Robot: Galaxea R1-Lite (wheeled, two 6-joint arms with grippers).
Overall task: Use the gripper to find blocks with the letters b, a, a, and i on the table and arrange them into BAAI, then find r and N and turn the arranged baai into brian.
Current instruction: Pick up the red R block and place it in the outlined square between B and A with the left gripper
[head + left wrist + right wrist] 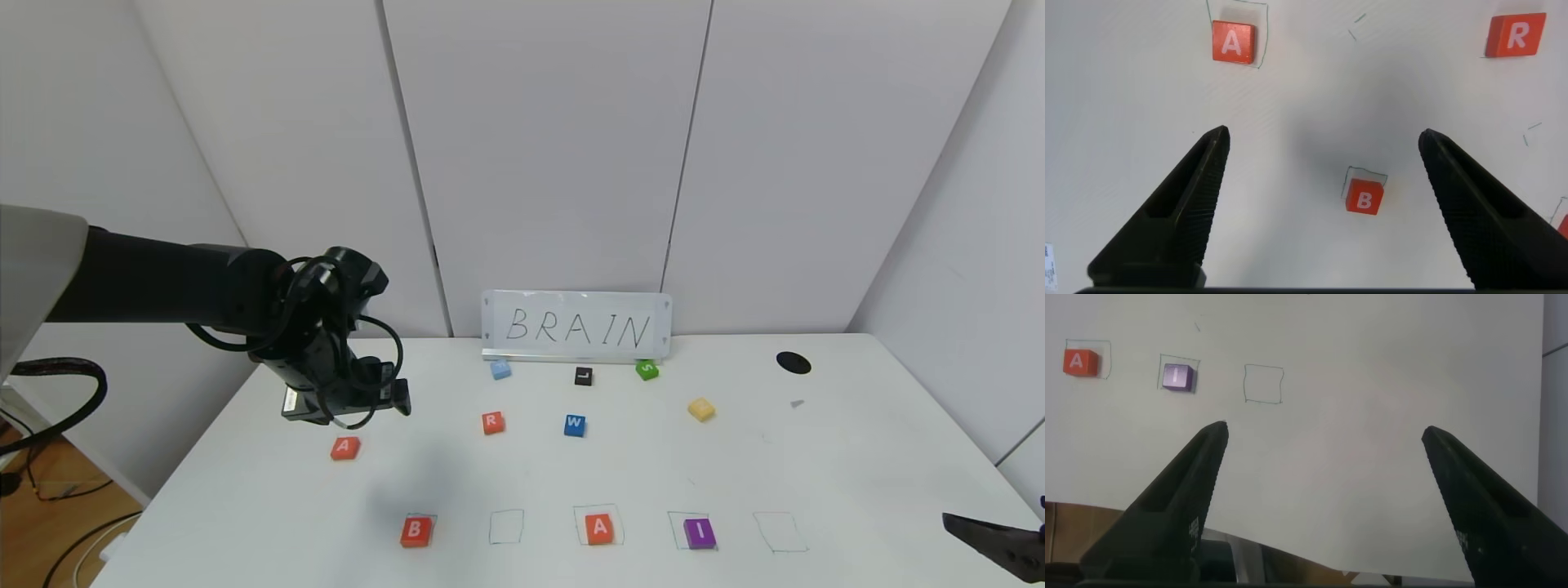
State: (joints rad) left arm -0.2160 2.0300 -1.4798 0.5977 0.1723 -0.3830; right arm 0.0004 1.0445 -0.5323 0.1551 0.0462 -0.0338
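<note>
While the left arm's bulk covers its own fingertips from the head camera, the wrist shot shows the left gripper (1323, 147) with its fingers spread wide and nothing between them, hovering over the table (857, 474). The loose orange A (345, 447) sits just below and a bit in front of it, in a drawn square. Seen through the spread fingers, the B (1363, 198) lies half over the edge of its pen square, with the loose A (1233, 42) beyond in its square and the R (1516, 35) off to the other side. The N (701, 409) is well away toward the right arm's side, and its letter is basically unreadable. Purple I (700, 532) is in its square next to the other A.

The right gripper (1323, 441) is cut off at the frame corner in the head view, parked past the table's near edge, fingers wide apart and empty.

White tabletop, a black hole, a BRAIN sign (576, 326) leaning on grey wall panels.
</note>
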